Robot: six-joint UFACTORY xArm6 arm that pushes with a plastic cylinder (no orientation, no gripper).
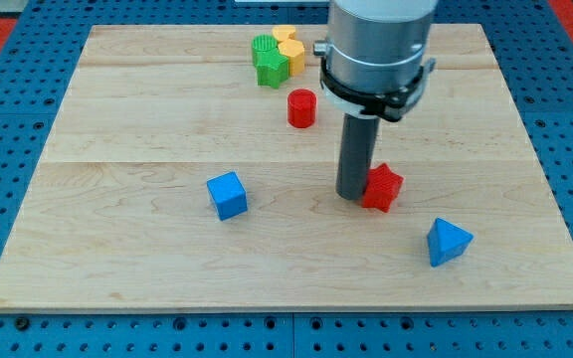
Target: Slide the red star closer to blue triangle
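The red star [383, 187] lies right of the board's middle. My tip [352, 195] stands right against the star's left side, touching it. The blue triangle [448, 242] lies lower right of the star, about a block's width away from it. The rod and the arm's body above it hide part of the board behind them.
A blue cube [228, 195] lies left of my tip. A red cylinder [301, 107] stands above it. A green block [269, 60] and a yellow block [290, 47] cluster near the board's top edge. The wooden board [117, 149] rests on a blue pegboard.
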